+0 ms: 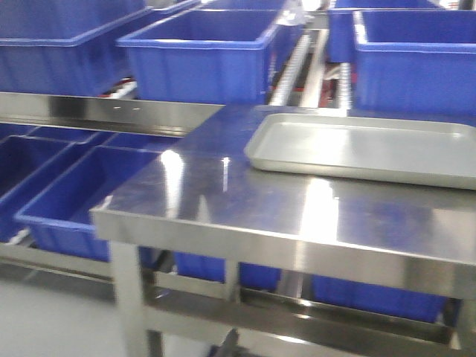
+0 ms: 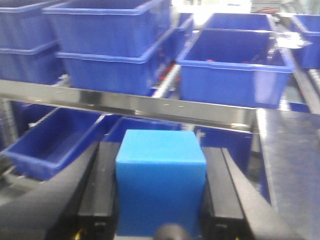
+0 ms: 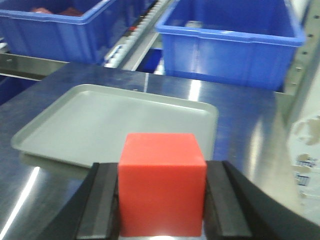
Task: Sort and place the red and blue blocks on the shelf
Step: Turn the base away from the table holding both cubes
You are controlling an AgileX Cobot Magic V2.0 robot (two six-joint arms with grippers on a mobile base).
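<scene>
In the left wrist view my left gripper [image 2: 161,165] is shut on the blue block [image 2: 161,180], held in the air before the shelf's metal front rail [image 2: 125,105]. In the right wrist view the red block [image 3: 161,182] is clamped by my right gripper [image 3: 162,185], which hangs over the steel table just in front of the grey tray [image 3: 115,125]. Both black fingers press each cube's sides. Neither gripper nor either block appears in the front-facing view, where the shelf [image 1: 111,111] and the bare tray [image 1: 364,145] show.
Large blue tubs [image 1: 201,52] fill the shelf's upper tier, with more tubs [image 1: 82,193] on the lower tier to the left. The steel table [image 1: 245,201] juts out in front of the shelf. Roller tracks [image 1: 294,67] run between tubs.
</scene>
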